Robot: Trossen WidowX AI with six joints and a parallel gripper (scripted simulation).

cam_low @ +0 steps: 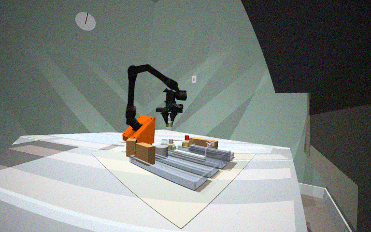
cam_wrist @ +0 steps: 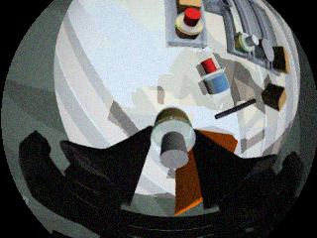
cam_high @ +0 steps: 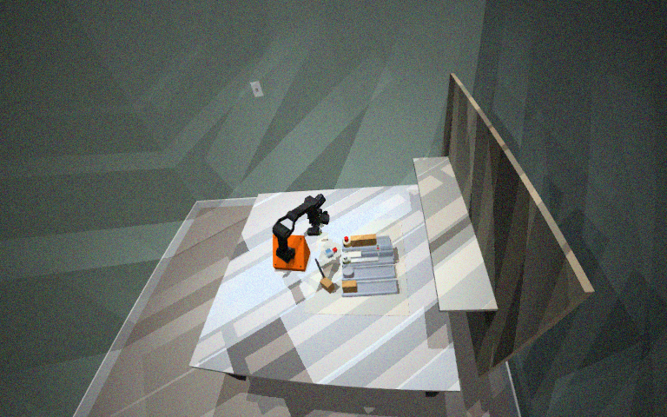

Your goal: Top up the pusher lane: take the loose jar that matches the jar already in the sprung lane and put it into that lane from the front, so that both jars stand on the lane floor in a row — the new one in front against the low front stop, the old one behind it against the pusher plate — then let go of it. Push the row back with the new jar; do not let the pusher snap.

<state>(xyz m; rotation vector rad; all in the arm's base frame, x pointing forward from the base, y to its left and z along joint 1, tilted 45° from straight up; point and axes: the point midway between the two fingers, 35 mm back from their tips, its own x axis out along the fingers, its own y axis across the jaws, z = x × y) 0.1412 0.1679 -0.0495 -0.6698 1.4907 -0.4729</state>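
Observation:
My gripper (cam_low: 169, 122) (cam_wrist: 172, 131) is shut on a jar with a grey cap and an olive band (cam_low: 169, 124) (cam_wrist: 173, 130). The jar hangs upright above the table, in front of the lanes on the robot's side. A jar with a grey cap and a pale olive-green body (cam_high: 346, 260) (cam_low: 171, 146) (cam_wrist: 244, 42) stands at the front end of a middle lane. A white strip (cam_low: 191, 153) runs back along that lane. The pusher plate and front stop are too small to make out. The held jar cannot be told apart in the top view.
A loose red-capped jar with a blue band (cam_high: 329, 252) (cam_wrist: 216, 83) lies before the lanes. A red-capped jar with a yellow band (cam_high: 346, 241) (cam_low: 185, 143) (cam_wrist: 189, 27) fronts the far lane. A dark rod (cam_high: 320, 268) (cam_wrist: 235, 109), brown blocks (cam_high: 326, 284) (cam_low: 145, 152) and a grey cylinder (cam_low: 161, 151) are near.

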